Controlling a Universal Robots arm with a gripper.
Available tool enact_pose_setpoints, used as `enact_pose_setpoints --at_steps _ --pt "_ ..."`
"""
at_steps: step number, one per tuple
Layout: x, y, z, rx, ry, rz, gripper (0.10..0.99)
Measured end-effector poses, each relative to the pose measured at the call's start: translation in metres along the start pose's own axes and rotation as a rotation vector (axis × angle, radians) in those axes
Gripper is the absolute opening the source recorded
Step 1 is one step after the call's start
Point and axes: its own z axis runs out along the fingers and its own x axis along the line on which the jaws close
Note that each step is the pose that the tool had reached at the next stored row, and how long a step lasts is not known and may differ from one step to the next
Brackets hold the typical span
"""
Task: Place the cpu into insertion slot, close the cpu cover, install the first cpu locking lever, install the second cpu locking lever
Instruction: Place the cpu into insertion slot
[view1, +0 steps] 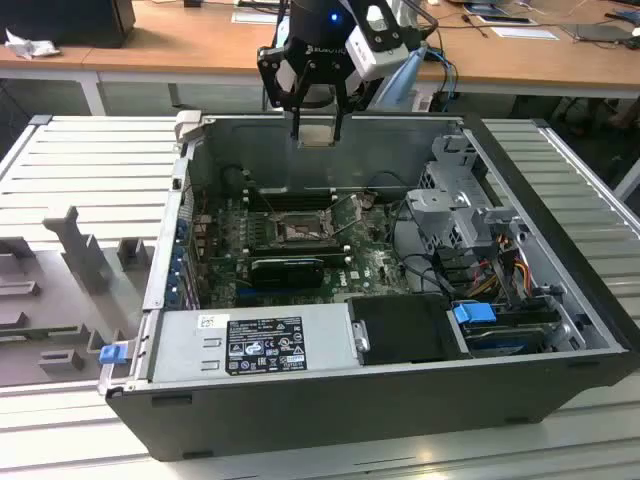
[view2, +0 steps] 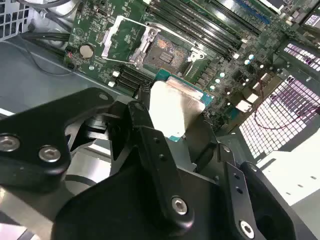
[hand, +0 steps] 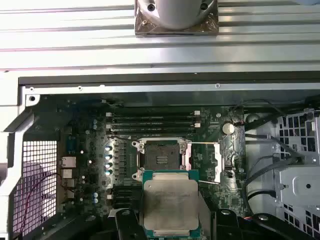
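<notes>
- While it hangs above the open computer case, the gripper is clamped on the cpu, with a finger on each of two opposite edges and the silver-grey lid facing up.
- Cpu, location: held in the air. In the exterior view it is about level with the case's top rim, well above the motherboard.
- Insertion slot: bare, with the tan-gold pin field exposed and nothing seated in it.
- Cpu cover: swung open and lying to one side of the slot in both wrist views.
- Progress, as a judgement: early. None of the four steps is complete. Placing the cpu is the step in hand, with the chip carried but not seated. Closing the cover and fastening both locking levers are left.
</notes>
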Motion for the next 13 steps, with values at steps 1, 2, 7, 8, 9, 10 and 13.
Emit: enact_pose_setpoints --at_steps 1,2,7,8,9,10,13 --pt "0.0000 0.0000 0.0000 0.000 -0.0001 0.002 0.525" --pt "0.0000 0.0000 0.0000 0.000 -0.0027 0.031 0.525" --pt "0.0006 -0.0001 0.0006 -0.002 -0.0115 0.130 0.525" --pt "0.0009 -0.0001 0.0010 -0.002 -0.0119 0.133 0.525" --pt "0.0010 -0.0002 0.0018 -0.002 -0.0121 0.134 0.525" --pt "0.0010 -0.0005 0.0032 -0.003 -0.0121 0.135 0.525" --pt "0.0009 -0.0017 0.0062 -0.002 -0.0121 0.136 0.525"
